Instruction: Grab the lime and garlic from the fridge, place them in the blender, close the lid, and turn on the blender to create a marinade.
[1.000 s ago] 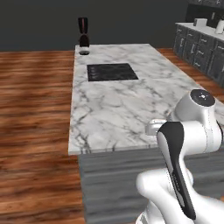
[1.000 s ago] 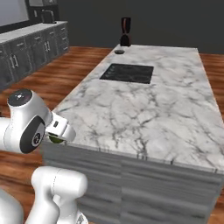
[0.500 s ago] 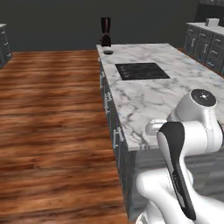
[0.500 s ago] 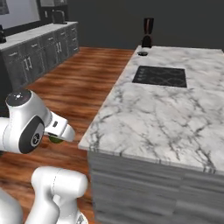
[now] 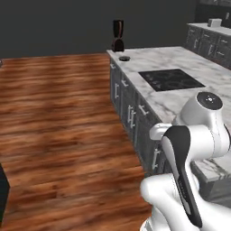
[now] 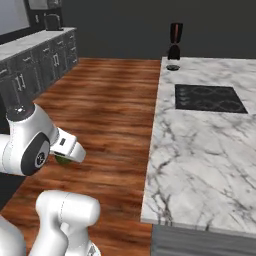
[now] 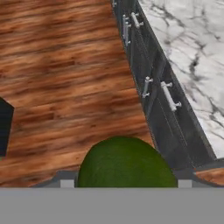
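the small dark olive-green lime (image 7: 127, 162) is clamped between the fingertips of the two-finger gripper (image 7: 126, 183), jaws closed on it from both sides; in the hand view it bulges up at the bottom edge, and in the right base view a sliver of green (image 6: 63, 159) is seen under the white wrist, held over the brown wood plank floor (image 6: 111, 107). the tall black blender with reddish-brown base (image 5: 118, 36) is stood at the far corner of the white-grey marble island countertop (image 6: 205, 142), well apart from the gripper. the round dark grey lid (image 5: 124, 58) is laid flat on the countertop just in front of the blender, near the far edge. a black inset cooktop (image 6: 208, 98) is set in the countertop between the near end and the blender. dark grey drawer fronts with silver handles (image 7: 154, 89) are seen along the island's side.
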You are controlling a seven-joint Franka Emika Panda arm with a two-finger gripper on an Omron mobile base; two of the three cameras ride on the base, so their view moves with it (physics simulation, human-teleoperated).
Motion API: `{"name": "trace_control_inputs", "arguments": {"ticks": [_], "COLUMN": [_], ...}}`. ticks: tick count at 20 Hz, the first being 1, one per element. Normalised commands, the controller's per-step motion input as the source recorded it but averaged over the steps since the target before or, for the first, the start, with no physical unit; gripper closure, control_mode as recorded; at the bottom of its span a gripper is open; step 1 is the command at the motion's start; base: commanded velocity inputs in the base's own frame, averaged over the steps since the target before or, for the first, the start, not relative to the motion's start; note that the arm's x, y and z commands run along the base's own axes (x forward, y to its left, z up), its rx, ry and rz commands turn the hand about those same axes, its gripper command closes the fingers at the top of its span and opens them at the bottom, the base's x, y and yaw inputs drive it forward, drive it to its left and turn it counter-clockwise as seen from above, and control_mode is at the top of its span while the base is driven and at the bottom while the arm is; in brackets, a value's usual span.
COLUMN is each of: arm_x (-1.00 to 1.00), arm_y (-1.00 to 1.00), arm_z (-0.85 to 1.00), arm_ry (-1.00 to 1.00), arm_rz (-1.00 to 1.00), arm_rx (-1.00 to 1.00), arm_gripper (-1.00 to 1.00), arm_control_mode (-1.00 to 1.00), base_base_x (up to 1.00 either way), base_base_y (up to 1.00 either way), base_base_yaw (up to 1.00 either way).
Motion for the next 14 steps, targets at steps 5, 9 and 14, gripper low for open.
{"name": "trace_control_inputs", "arguments": {"ticks": [5,9,14], "arm_x": [0.00,0.00,0.00], "arm_y": [0.00,0.00,0.00], "arm_z": [0.00,0.00,0.00], "arm_ry": [0.00,0.00,0.00], "arm_rz": [0.00,0.00,0.00], "arm_rx": [0.00,0.00,0.00], "arm_gripper": [1.00,1.00,1.00], "arm_control_mode": [1.00,1.00,1.00], "base_base_x": [0.99,1.00,1.00], "base_base_y": [1.00,0.96,0.93], "base_base_yaw": [-0.41,-0.47,-0.48]}}
